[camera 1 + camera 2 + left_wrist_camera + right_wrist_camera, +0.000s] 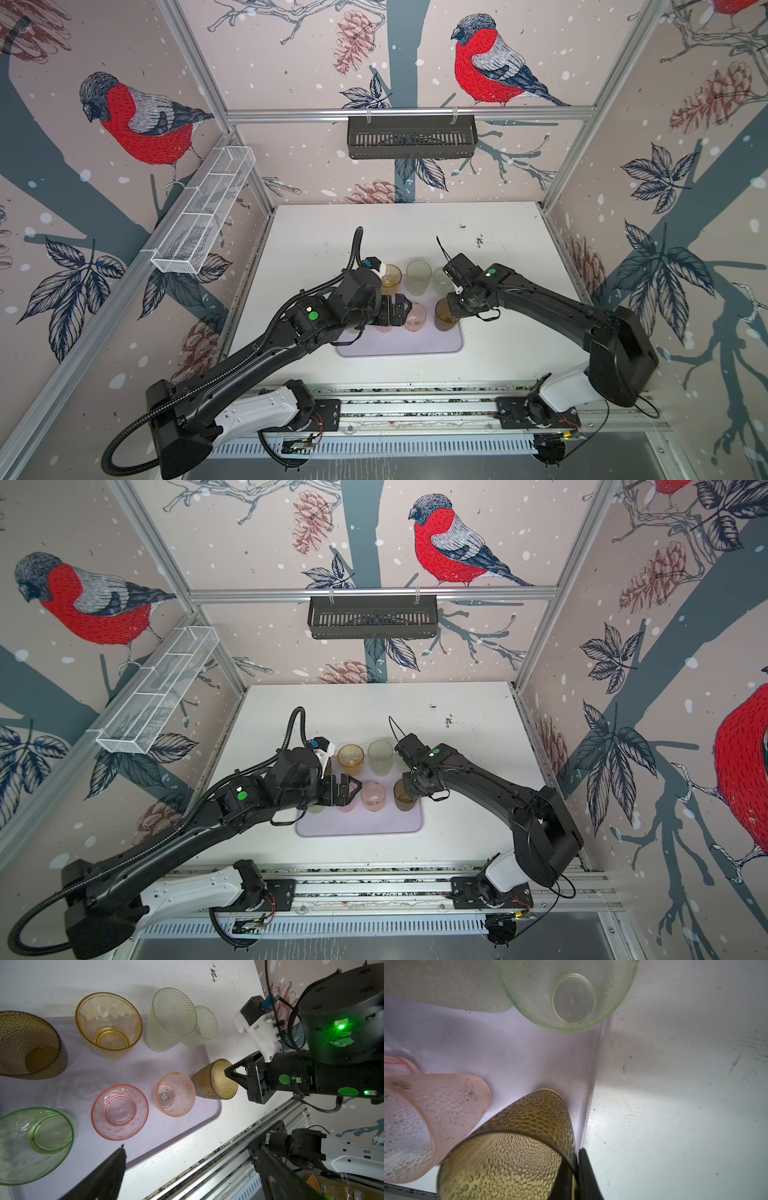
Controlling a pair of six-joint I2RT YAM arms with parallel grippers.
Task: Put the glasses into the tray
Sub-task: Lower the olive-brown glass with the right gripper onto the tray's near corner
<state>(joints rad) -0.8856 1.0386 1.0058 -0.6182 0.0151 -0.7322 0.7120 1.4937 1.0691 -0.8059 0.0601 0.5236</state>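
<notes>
Finishing, we judge: all glasses (108, 1024) stand in the tray (176, 1126); our right gripper (228, 1073) pinches the brown glass (214, 1079) by its rim, left gripper (405, 309) gapes empty; only release remains

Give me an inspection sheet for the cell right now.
surface: white table, dark specks at its far right.
job's things: lilac tray mid-table; seven glasses stand on or at it, the eighth is gripped; a pale green glass sits at its far right corner.
clutter: nothing seen.
grippers: left gripper open, empty, above the tray; right gripper shut on the brown glass rim, by the tray's right edge.
cables: corrugated conduit arches off the left arm and loops out at its base.
surroundings: black slotted basket on rear rail, white mesh basket on left rail, bird-print walls.
</notes>
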